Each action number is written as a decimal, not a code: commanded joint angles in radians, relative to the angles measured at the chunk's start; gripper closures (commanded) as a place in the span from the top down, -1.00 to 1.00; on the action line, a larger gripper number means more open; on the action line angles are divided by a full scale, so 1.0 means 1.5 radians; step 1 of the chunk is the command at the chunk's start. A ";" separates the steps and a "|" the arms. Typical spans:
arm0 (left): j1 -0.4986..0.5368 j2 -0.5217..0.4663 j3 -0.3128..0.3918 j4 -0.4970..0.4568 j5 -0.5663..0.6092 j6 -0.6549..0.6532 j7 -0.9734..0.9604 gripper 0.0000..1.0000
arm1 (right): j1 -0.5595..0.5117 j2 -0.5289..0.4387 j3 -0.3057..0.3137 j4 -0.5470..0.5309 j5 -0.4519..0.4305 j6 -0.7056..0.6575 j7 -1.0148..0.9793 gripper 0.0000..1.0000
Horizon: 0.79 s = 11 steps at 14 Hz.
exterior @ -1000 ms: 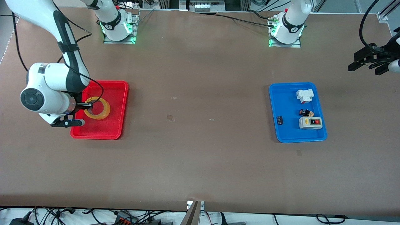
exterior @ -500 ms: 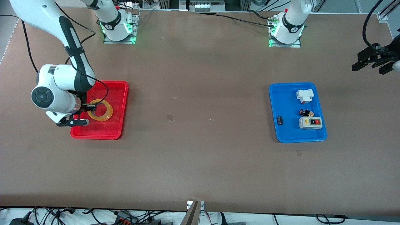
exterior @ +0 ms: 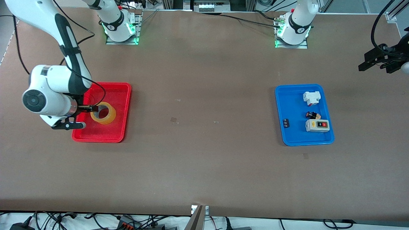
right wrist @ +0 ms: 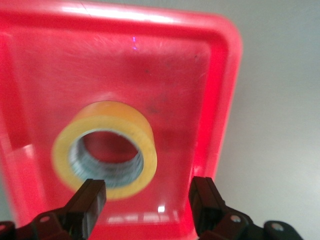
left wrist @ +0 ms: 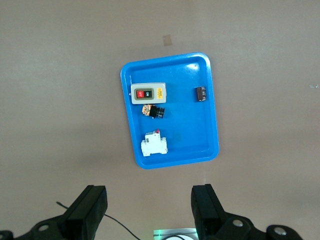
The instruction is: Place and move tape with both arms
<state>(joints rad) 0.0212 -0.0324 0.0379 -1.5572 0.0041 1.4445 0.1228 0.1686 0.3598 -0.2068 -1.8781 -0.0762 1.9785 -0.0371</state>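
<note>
A wide brown table (exterior: 204, 127) fills the scene, with cables trailing along its edges and my two bases standing at the edge farthest from the front camera. Toward my right arm's end lies a red tray (exterior: 123, 111); toward my left arm's end lies a blue tray (exterior: 292, 105), well apart from it. The blue tray holds a white breaker (exterior: 311, 97), a grey switch box (exterior: 317, 125), a small black-and-red button (exterior: 312, 114) and a tiny black part (exterior: 286, 122). The tape (exterior: 104, 113) sits in the red tray, lying flat, its hole showing.

My right gripper (right wrist: 148, 205) hangs just over the tape, fingers (right wrist: 207, 200) spread apart with nothing between them; my right wrist hides part of the tray's rim from the front camera. My left gripper (exterior: 378, 62) waits high over the table's end beside the blue tray, fingers apart.

A second ago my right gripper had the tape clamped; now it has let go, and the roll lies a little nearer the tray's middle.
</note>
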 commanded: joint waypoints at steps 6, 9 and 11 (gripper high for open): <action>-0.001 -0.006 -0.004 0.007 0.017 -0.012 -0.016 1.00 | 0.022 -0.013 -0.002 0.369 0.109 -0.356 -0.012 1.00; -0.001 -0.008 -0.006 0.007 0.017 -0.015 -0.016 1.00 | -0.003 -0.012 -0.001 0.431 0.136 -0.356 -0.011 1.00; -0.001 -0.008 -0.006 0.008 0.017 -0.018 -0.016 1.00 | 0.001 -0.012 -0.002 0.437 0.132 -0.352 0.010 1.00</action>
<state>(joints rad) 0.0213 -0.0331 0.0356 -1.5555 0.0042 1.4394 0.1061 0.1724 0.3185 -0.2102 -1.2710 0.1051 1.4722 -0.0389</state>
